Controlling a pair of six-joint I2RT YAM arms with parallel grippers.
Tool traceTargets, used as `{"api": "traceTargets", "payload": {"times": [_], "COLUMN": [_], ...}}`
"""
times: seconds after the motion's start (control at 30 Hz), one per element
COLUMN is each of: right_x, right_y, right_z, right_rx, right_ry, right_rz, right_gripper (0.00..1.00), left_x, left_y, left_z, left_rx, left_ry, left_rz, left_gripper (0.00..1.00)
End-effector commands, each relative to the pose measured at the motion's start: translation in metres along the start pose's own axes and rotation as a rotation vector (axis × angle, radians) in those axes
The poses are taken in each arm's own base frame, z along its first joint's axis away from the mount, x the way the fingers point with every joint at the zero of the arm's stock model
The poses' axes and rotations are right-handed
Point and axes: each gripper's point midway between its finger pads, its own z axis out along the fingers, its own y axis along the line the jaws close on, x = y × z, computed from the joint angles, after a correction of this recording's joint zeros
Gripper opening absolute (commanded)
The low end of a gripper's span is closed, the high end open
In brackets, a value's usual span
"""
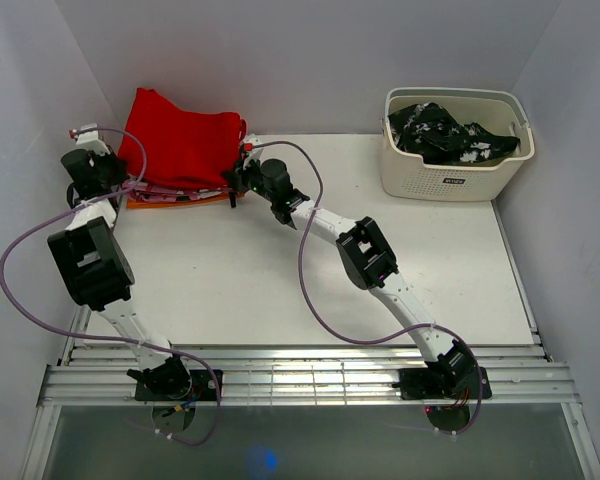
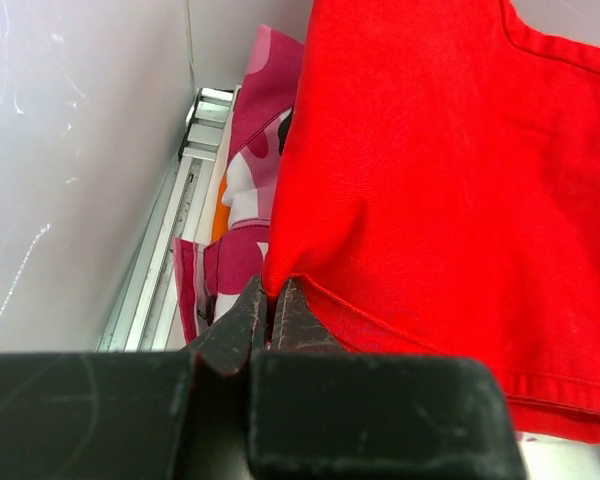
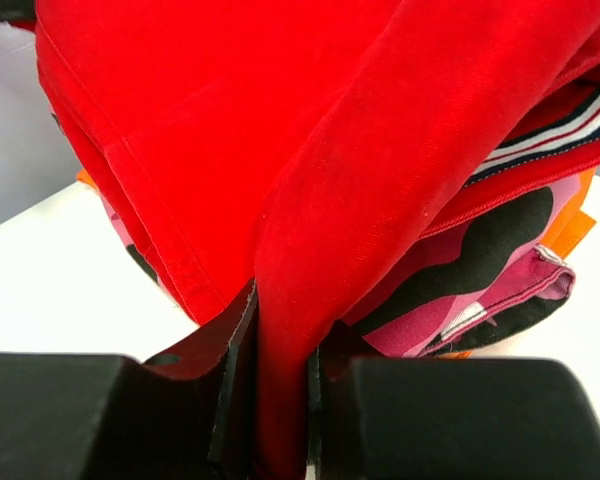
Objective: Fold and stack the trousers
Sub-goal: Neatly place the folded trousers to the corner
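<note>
From above, the trousers (image 1: 185,140) drape over a stack at upper left against the back wall, with bare table (image 1: 210,270) across the centre. In the left wrist view, the left gripper (image 2: 268,300) pinches the trousers' hem corner at bottom centre, with the wall close at left. In the right wrist view, the right gripper (image 3: 280,380) clamps a red fold, and the camouflage garment (image 3: 480,290) edges out at lower right.

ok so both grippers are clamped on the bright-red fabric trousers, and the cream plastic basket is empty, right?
Not empty: the top external view shows the cream plastic basket holding a black-and-white patterned garment. The rest holds: the left gripper and right gripper are both clamped on the bright-red fabric trousers.
</note>
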Motion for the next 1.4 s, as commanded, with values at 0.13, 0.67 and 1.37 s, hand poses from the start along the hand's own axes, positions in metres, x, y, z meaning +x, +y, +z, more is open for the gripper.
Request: {"api": "traceTargets", "payload": {"times": [0.13, 0.67, 1.37], "right_x": [-0.076, -0.099, -0.259], "right_y": [-0.032, -0.038, -0.063], "right_z": [0.001, -0.014, -0.126], "right_rx": [0.101, 0.153, 0.191], "right_ry": [-0.237, -0.231, -0.148], "right_rz": [-0.097, -0.103, -0.292], "right_gripper": [0.08, 0.84, 0.90], "left_x": [-0.018, 0.028, -0.065], "left_y": [0.048, 0.076, 0.057], "left_z": [-0.010, 0.018, -0.033], "left_rx": [-0.159, -0.207, -0.236], "left_ry": [-0.118, 0.006, 0.056], "left_rz": [0.007, 0.014, -0.148], "left_gripper": [0.00, 0.00, 0.98]}}
